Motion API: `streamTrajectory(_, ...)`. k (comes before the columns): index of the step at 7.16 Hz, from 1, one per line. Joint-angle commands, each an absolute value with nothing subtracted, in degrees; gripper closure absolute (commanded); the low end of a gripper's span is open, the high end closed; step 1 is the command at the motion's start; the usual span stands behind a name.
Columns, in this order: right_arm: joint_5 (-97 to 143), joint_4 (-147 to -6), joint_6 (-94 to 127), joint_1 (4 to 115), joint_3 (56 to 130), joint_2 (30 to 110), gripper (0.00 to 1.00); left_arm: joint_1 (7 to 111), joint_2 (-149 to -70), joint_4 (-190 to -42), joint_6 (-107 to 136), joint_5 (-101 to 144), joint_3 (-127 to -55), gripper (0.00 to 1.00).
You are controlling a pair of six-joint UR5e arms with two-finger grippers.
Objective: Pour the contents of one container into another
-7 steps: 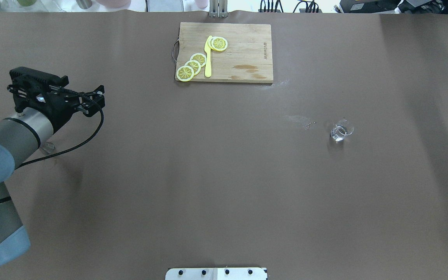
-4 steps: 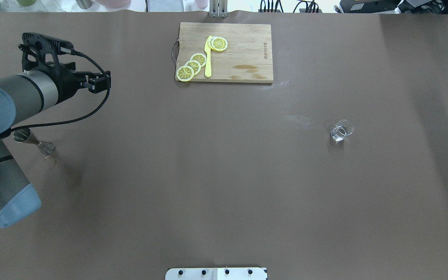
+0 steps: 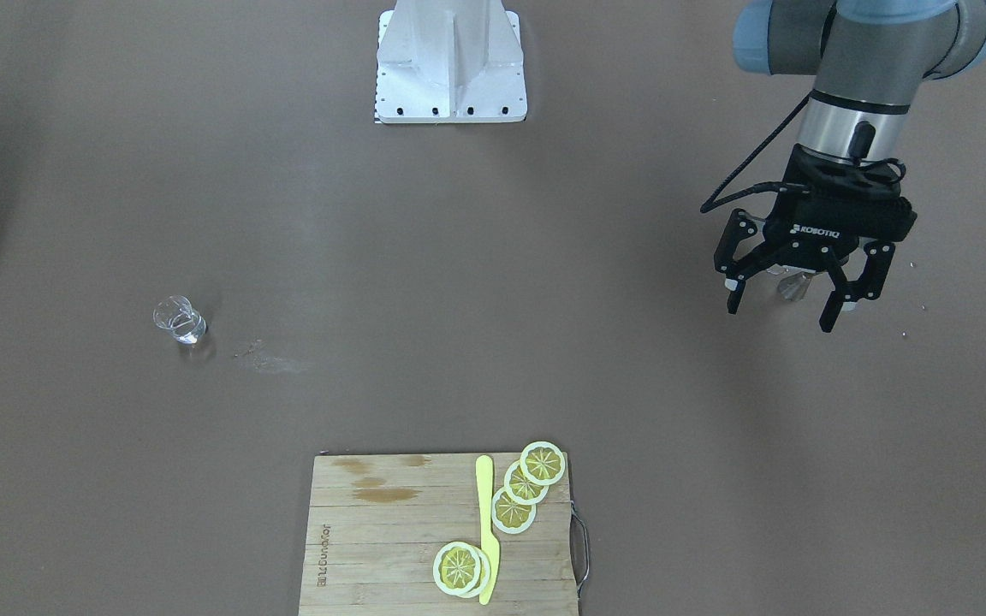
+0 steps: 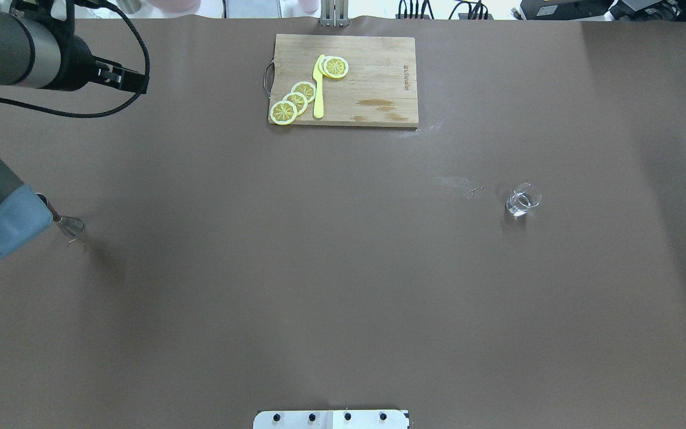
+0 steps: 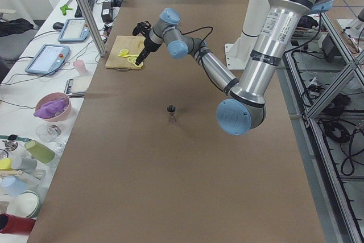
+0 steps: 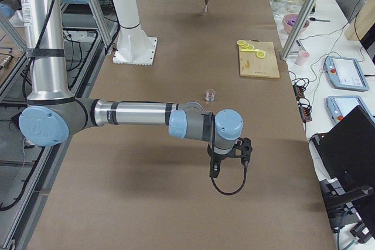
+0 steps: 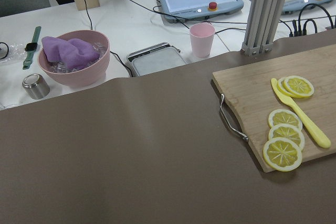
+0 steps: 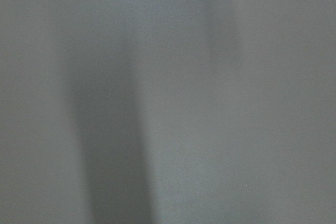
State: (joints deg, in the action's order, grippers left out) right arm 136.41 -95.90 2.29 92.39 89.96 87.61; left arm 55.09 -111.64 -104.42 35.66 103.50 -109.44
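Left hand (image 3: 787,310) hangs empty, fingers apart, clear of the upright jigger (image 5: 170,111) on the worktop (image 4: 319,268). Glass (image 4: 523,200) stands well apart. Right hand's (image 6: 229,167) state: cannot tell.

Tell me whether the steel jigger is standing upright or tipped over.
Upright. The jigger stands on one cone on the table, with the other cone's mouth facing up. Both side views show this, and nothing is touching it.

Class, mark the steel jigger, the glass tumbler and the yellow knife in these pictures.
steel jigger (image 5: 170,110), exterior left view, upper cone
glass tumbler (image 4: 523,200), overhead exterior view, middle of body
yellow knife (image 4: 318,106), overhead exterior view, handle
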Motion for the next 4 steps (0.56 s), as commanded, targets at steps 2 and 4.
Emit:
streamTrajectory(2, 136.67, -95.89, 2.29, 88.88, 90.00, 86.05, 0.00, 67.72, -113.12, -99.67, 27.37, 122.30, -104.69, 0.03)
streamTrajectory(4, 136.67, -95.80, 2.20, 88.07, 89.92, 84.65, 0.00, 75.46, -112.15, -94.87, 16.31, 128.30, -101.70, 0.03)
